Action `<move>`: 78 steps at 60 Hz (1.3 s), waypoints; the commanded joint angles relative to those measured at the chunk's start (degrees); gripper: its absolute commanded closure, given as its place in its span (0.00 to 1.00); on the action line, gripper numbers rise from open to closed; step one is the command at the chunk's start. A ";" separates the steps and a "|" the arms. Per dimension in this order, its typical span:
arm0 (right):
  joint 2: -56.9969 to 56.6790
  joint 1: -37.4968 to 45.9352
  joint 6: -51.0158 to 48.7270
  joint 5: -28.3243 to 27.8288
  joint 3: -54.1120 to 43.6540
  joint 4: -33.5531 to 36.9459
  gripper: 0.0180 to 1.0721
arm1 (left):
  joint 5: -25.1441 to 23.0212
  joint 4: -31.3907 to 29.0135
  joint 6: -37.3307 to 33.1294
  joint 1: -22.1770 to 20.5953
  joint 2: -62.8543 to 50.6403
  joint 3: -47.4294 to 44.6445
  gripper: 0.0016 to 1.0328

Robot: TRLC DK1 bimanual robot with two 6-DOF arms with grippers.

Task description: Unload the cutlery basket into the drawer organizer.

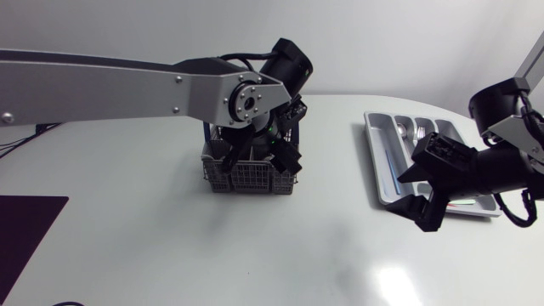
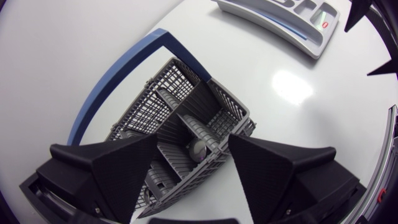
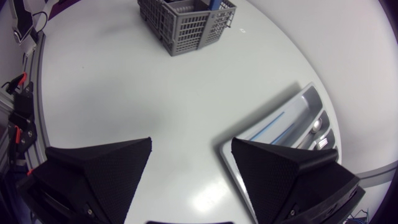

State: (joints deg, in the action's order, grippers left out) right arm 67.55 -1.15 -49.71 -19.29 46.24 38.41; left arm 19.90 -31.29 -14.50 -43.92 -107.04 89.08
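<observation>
The grey mesh cutlery basket (image 1: 251, 174) with a blue handle (image 2: 118, 84) stands mid-table. My left gripper (image 1: 263, 157) hangs right over it, open, fingers either side of the middle compartments (image 2: 208, 162). A metal utensil end (image 2: 216, 148) shows in one compartment below. The grey drawer organizer (image 1: 374, 127) lies at the right with a spoon (image 1: 401, 129) and fork (image 1: 422, 130) in its far slots. My right gripper (image 1: 429, 183) is open and holds nothing above the organizer's near left corner (image 3: 292, 124); a blue-handled piece (image 3: 270, 127) lies in a long slot.
A dark mat (image 1: 25, 238) lies at the table's front left corner. Bare white tabletop (image 1: 340, 238) stretches between the basket and the organizer. The basket (image 3: 186, 18) is far to the left of my right gripper (image 3: 189, 168).
</observation>
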 commanded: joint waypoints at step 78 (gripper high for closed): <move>9.79 -21.79 21.24 0.13 -1.24 -10.02 0.12 | 4.27 -6.59 5.54 1.73 -8.36 6.11 0.46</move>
State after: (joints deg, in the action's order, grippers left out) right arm 76.16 -22.41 -29.95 -19.25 44.93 28.86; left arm 23.29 -36.34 -10.22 -42.50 -113.89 94.08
